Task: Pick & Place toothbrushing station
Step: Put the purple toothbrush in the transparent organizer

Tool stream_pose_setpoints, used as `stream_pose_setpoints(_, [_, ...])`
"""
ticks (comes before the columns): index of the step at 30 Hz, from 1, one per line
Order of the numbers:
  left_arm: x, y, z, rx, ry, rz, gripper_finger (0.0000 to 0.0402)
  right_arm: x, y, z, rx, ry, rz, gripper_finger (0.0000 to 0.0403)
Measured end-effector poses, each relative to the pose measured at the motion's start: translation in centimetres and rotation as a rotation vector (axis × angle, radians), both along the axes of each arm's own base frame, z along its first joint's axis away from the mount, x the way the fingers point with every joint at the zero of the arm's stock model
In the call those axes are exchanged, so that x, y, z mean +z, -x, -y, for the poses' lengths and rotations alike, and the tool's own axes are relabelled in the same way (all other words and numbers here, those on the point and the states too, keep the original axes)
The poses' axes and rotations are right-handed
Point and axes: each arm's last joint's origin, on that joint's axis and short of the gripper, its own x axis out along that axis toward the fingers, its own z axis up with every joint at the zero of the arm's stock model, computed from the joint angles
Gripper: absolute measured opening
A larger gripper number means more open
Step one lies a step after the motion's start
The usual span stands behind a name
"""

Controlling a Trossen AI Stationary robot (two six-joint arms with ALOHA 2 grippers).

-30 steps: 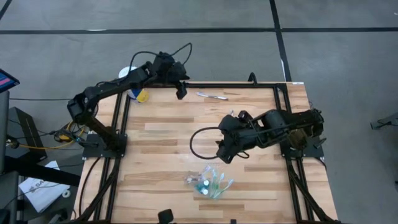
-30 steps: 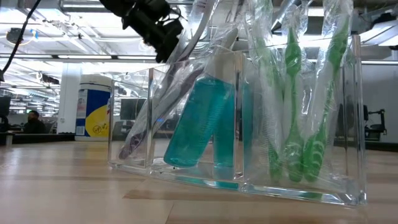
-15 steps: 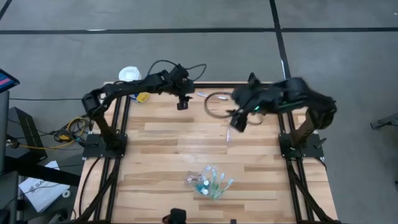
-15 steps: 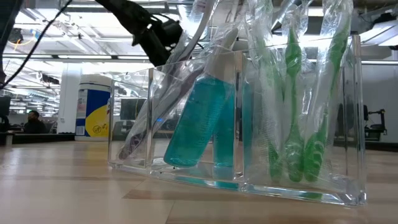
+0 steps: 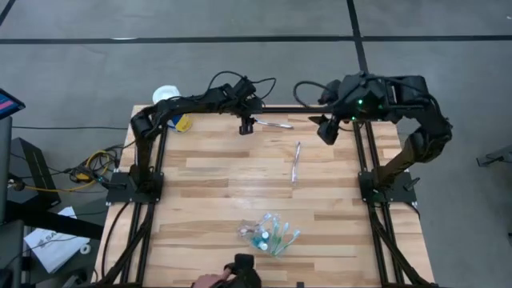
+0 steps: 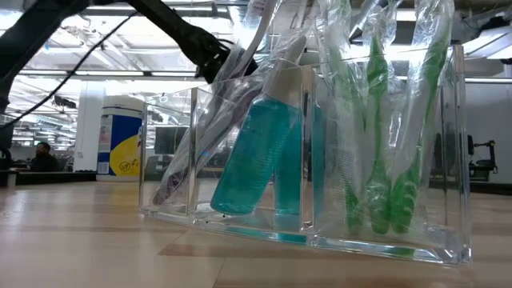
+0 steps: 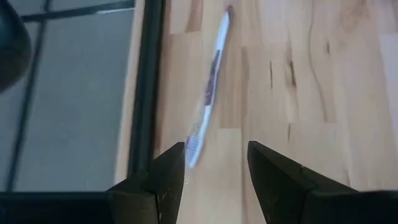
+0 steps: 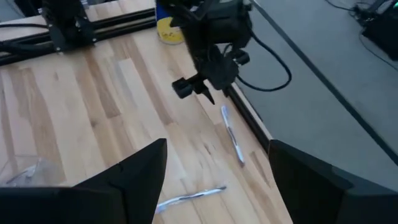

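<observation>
The clear plastic cup [image 5: 268, 234] stands near the table's near edge, holding green toothbrushes [image 6: 376, 136], a wrapped brush and teal tubes [image 6: 256, 152]. A purple-and-white toothbrush [image 5: 274, 123] lies at the far edge. It also shows in the left wrist view [image 7: 208, 81]. Another wrapped toothbrush [image 5: 296, 164] lies right of centre. My left gripper [image 5: 246, 126] is open and hangs just left of the far brush. My right gripper [image 5: 328, 130] is open and empty over the far right corner.
A white-capped canister with a yellow label [image 5: 178, 120] stands at the far left corner; it also shows in the low view [image 6: 120, 136]. A person's hand [image 5: 210, 281] with a dark object [image 5: 244, 268] is at the near edge. Black frame rails [image 5: 152, 160] border the table.
My right gripper has swung from over the middle of the table to the far right corner, rising. The wrapped toothbrush right of centre now lies uncovered. My left gripper has moved right along the far edge toward the purple-and-white toothbrush. A person's hand has appeared at the near edge.
</observation>
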Motion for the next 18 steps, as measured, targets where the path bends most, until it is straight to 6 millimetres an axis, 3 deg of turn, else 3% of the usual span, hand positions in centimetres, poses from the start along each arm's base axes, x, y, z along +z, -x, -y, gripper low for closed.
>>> stream_pose_setpoints(8, [0.0, -1.4, 0.5, -0.057, 0.062, -0.008, 0.0167, 0.1, 0.4, 1.1, 0.043, 0.005, -0.025, 0.0270])
stream_pose_setpoints(18, [-1.9, -0.1, -1.1, -0.031, 0.148, -0.065, 0.0128, 0.1, 0.5, 2.3, 0.057, -0.007, -0.032, 0.0270])
